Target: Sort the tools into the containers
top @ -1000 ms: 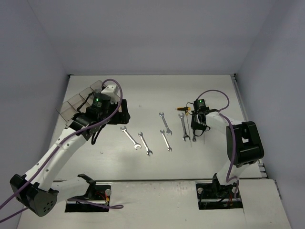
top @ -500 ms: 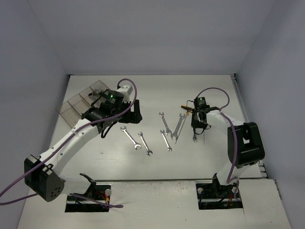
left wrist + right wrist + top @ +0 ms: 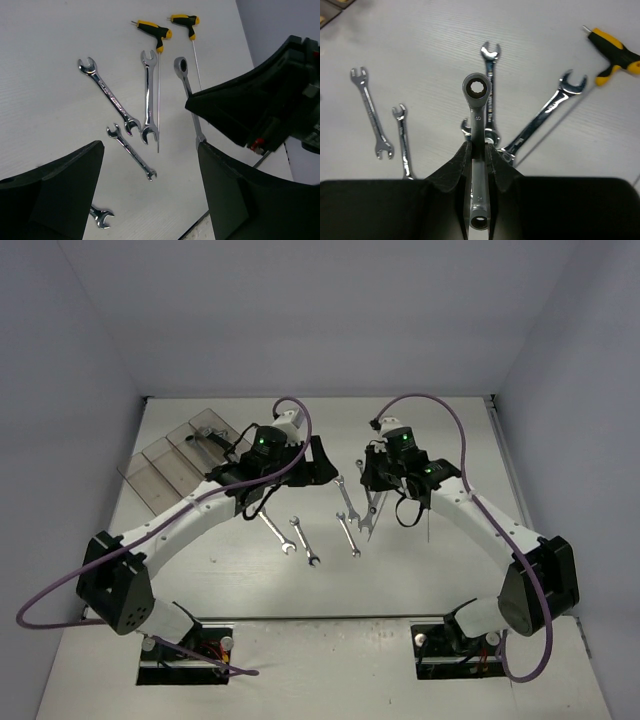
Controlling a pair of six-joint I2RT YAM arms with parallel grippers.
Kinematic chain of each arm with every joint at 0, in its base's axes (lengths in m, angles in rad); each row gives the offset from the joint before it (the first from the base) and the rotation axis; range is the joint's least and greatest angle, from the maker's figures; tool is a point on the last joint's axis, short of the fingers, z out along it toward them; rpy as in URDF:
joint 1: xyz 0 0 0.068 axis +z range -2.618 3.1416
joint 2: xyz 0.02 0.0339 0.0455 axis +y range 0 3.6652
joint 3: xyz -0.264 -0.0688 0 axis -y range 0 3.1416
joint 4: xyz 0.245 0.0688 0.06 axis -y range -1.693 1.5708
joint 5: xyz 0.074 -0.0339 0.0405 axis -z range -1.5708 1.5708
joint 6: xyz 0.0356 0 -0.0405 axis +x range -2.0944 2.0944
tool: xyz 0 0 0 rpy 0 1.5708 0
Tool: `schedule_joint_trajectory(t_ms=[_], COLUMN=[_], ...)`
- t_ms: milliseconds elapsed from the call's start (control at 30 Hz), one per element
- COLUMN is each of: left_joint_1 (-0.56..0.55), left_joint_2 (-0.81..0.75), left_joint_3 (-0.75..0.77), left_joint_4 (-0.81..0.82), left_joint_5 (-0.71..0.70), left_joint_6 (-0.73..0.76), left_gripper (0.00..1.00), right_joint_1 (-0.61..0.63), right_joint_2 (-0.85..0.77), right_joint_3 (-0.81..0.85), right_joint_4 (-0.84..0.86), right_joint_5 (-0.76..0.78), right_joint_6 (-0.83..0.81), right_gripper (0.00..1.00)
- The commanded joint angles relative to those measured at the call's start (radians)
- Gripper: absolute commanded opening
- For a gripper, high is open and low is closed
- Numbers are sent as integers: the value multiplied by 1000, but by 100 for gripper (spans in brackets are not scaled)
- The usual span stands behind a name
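Observation:
The containers [image 3: 165, 455], a row of clear smoky bins, stand at the far left; a tool seems to lie in the farthest bin [image 3: 207, 436]. My right gripper [image 3: 479, 150] is shut on a ratchet wrench [image 3: 477, 112] and holds it above the table, with its ring end pointing forward; from above the gripper is at mid-table [image 3: 366, 476]. My left gripper [image 3: 150, 200] is open and empty, hovering just left of it [image 3: 318, 464]. Several open-end wrenches lie below: a long one [image 3: 148, 97], a medium one [image 3: 109, 95] and a small one [image 3: 131, 152].
Two yellow-handled hex keys [image 3: 152, 31] [image 3: 186, 21] lie beyond the wrenches. Two more small wrenches [image 3: 272, 530] [image 3: 304, 540] lie nearer the left arm. The two grippers are close together over the wrenches. Walls enclose the table on three sides.
The left arm swung right from over the bins to mid-table. The right gripper lifted the ratchet wrench and moved left. The long wrench was knocked into a slant.

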Motion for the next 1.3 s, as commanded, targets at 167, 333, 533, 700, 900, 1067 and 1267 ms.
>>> schedule_joint_trajectory(t_ms=[167, 333, 533, 700, 900, 1067, 1267], left_joint_1=[-34, -35, -35, -35, -46, -46, -34], left_joint_2=[85, 111, 136, 174, 199, 205, 188], left_joint_3=[56, 66, 60, 64, 41, 45, 54], left_joint_4=[185, 218, 254, 253, 255, 269, 267], left_joint_5=[-83, -105, -109, -79, -61, -47, -39], left_joint_6=[-118, -147, -184, -211, -235, -246, -253], left_gripper=[72, 69, 64, 55, 34, 1, 0], right_joint_1=[92, 118, 135, 142, 143, 151, 155], right_joint_2=[-18, -10, 9, 14, 21, 28, 33], right_joint_3=[100, 104, 106, 111, 109, 112, 116], right_joint_4=[70, 102, 114, 122, 130, 136, 136], right_joint_5=[-80, -85, -93, -96, -93, -91, -76], right_joint_6=[64, 81, 84, 86, 92, 93, 99], right_gripper=[0, 0, 0, 0, 0, 0, 19])
